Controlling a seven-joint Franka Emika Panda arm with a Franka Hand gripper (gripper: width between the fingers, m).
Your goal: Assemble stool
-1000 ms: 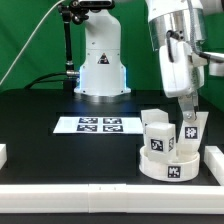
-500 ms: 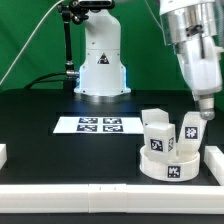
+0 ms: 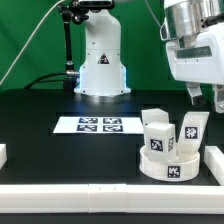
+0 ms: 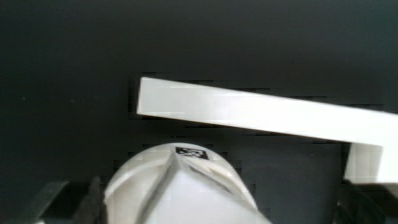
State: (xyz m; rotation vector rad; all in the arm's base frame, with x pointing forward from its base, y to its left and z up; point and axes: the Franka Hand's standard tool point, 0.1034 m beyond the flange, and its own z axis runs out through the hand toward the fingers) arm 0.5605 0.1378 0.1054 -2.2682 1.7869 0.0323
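Observation:
The stool's round white seat (image 3: 168, 168) lies at the table's front on the exterior view's right, with tagged white legs standing in it: one in front (image 3: 157, 138), one to the right (image 3: 189, 132), one behind (image 3: 152, 117). My gripper (image 3: 205, 98) hangs open above and to the right of the right leg, clear of it. In the wrist view a white leg top (image 4: 178, 185) shows between my dark fingers (image 4: 63, 205), with nothing gripped.
The marker board (image 3: 100, 125) lies mid-table. A white bracket (image 3: 213, 160) stands just right of the seat and also shows in the wrist view (image 4: 267, 110). Another white block (image 3: 3, 153) sits at the left edge. The robot base (image 3: 102, 70) stands behind.
My gripper was down at the right leg's top. It has let go and risen up and to the exterior view's right. The leg stays standing in the seat.

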